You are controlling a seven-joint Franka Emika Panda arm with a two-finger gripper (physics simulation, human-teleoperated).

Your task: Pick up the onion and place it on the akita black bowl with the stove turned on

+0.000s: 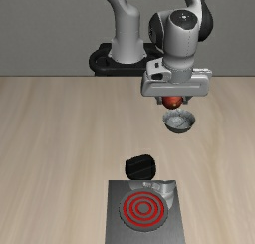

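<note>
The onion (174,99), reddish-brown, sits in the upper right of the exterior view, clamped between the two fingers of the gripper (176,105) and lifted off the wooden table (50,138). Directly beneath it rests the akita black bowl (180,123). The stove's black knob (140,167) stands lower, near the frame's centre, apart from the gripper. At the bottom centre lies the stove (117,228), its burner (142,210) glowing red.
</note>
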